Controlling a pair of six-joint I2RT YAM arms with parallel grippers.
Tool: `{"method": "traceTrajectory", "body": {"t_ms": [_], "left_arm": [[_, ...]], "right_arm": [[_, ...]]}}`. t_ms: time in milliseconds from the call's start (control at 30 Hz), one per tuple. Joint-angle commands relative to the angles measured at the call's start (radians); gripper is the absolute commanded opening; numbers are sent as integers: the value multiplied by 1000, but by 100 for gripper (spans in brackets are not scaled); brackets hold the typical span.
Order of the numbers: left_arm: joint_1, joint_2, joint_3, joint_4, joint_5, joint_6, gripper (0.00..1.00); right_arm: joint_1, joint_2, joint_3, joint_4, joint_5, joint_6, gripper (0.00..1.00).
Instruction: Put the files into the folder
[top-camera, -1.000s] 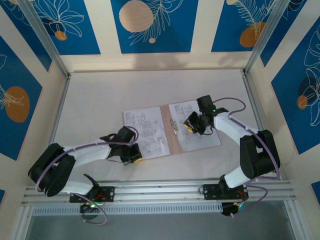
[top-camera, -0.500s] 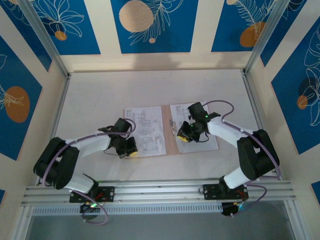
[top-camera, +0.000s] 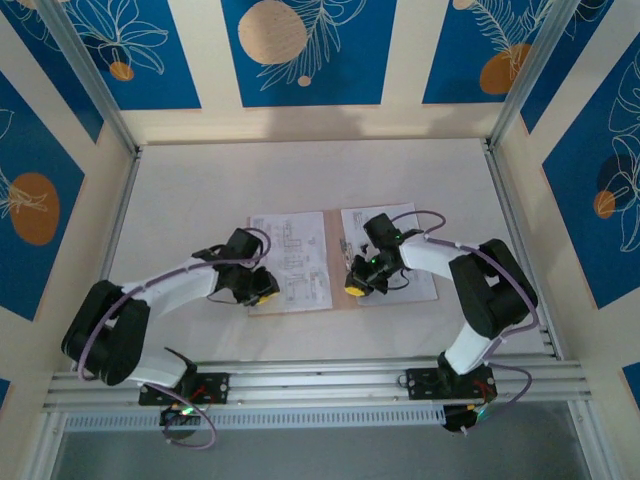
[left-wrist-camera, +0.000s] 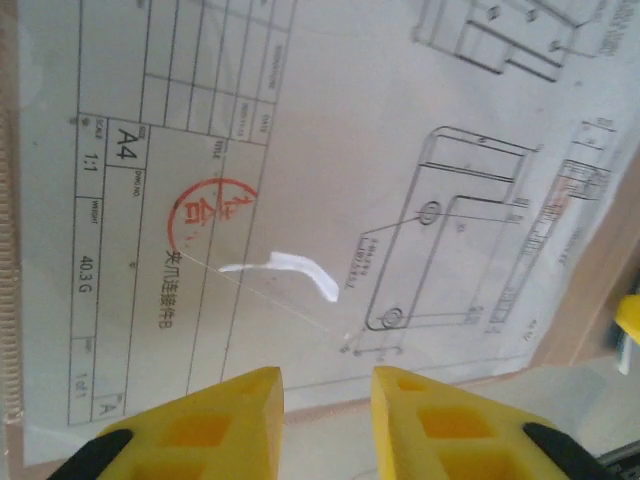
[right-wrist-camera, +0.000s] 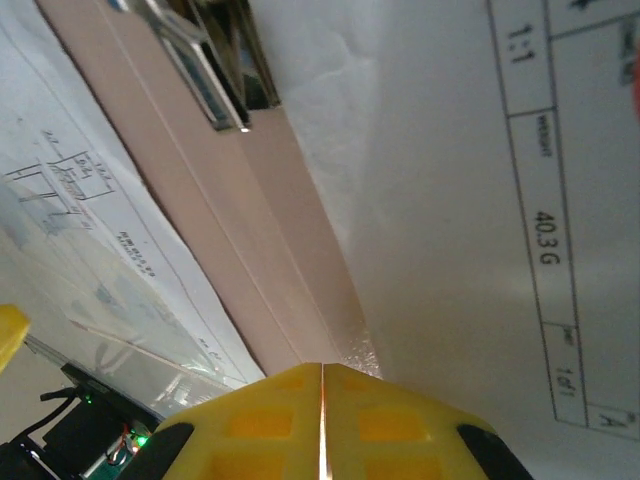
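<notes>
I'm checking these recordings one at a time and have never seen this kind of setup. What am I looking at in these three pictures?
Two white robot arms are bolted at the near edge of the table. One camera looks down from above. The other two sit on the wrists, so the yellow shapes at the bottom of those views are each arm's own fingers. On the table lies an open pinkish folder with a metal clip by its spine and printed drawings on both halves: the left sheet and the right sheet. The left fingers are slightly apart at the left sheet's near edge, holding nothing. The right fingers are shut near the spine; whether they pinch paper cannot be told.
</notes>
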Motion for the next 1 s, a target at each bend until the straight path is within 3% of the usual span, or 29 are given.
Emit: {"method": "traceTrajectory", "body": {"t_ms": [0, 300, 500, 967], "left_arm": [[29, -47, 19, -75, -14, 29, 33], [177, -114, -27, -115, 19, 88, 46], [255, -72, -21, -124, 73, 160, 49], [268, 101, 114, -202, 24, 415, 52]], "right_arm": [[8, 21, 2, -7, -25, -14, 11], [10, 86, -20, -23, -18, -17, 10], [7, 110, -24, -30, -18, -24, 9], [7, 133, -24, -36, -16, -27, 8]]}}
